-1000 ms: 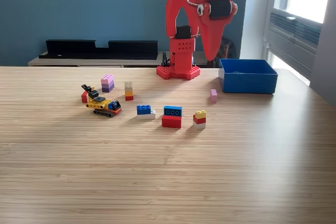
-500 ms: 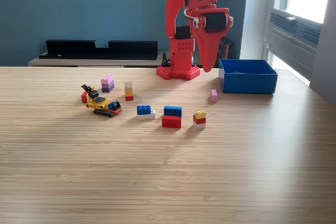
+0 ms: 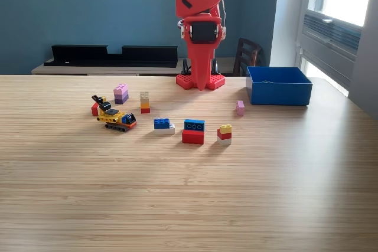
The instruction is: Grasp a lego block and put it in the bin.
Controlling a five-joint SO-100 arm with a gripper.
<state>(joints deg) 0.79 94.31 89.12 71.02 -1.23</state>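
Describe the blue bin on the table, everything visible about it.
The bin is a low rectangular box of blue plastic with straight walls and an open top. It sits upright on the wooden table, at the exterior view's right, beside the arm's base. Nothing touches it; a small pink block lies nearby. Its inside is mostly hidden.
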